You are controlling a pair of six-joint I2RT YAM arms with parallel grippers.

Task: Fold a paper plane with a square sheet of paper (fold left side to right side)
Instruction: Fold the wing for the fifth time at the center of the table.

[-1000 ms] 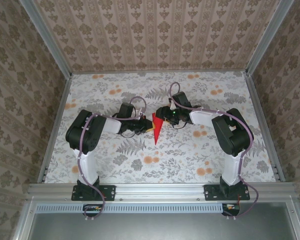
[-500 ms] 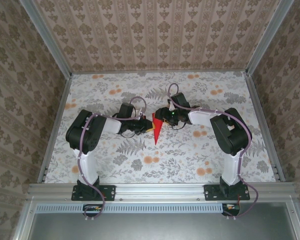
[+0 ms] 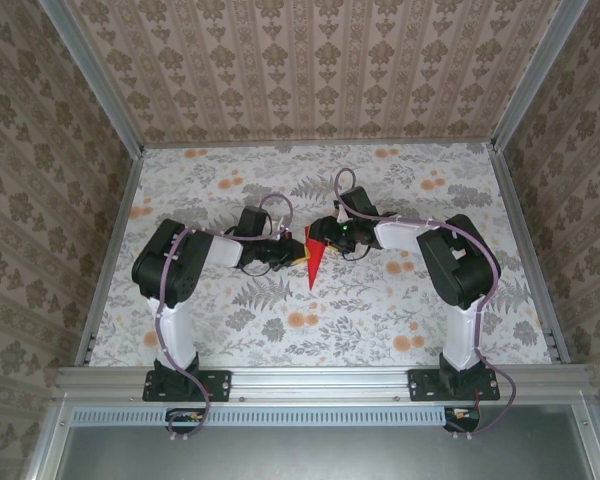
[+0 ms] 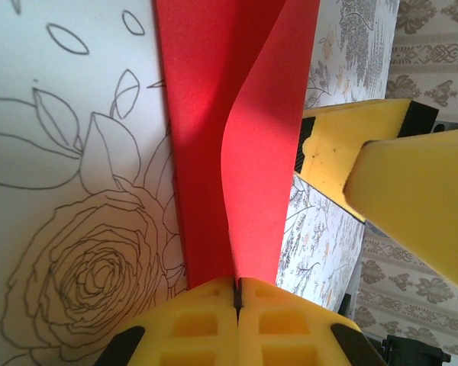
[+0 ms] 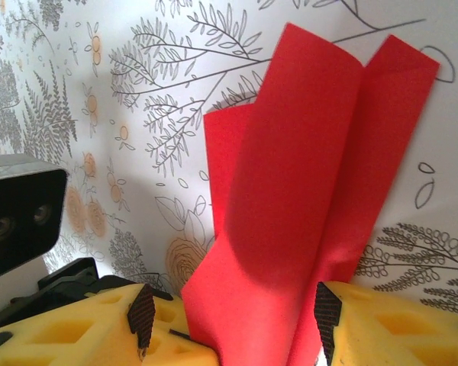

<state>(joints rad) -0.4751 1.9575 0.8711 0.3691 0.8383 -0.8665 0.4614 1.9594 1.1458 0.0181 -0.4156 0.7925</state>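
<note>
An aluminium rail (image 3: 320,380) edges the near side of the table (image 3: 400,320), and bare floral surface stretches wide to the left and right. At mid-table the paper plane (image 3: 313,265) points its tip toward the near edge. The left gripper (image 4: 237,293) is clamped tight on the plane's left side, lifting a flap. The right gripper (image 5: 233,313) crowds in just beyond from the right, jaws apart around the folded red layers, with a gap at one pad. More free table lies beyond, up to the papered far wall (image 3: 320,70). Since the earlier frame the right arm's elbow has drifted slightly left; the plane has not shifted.
</note>
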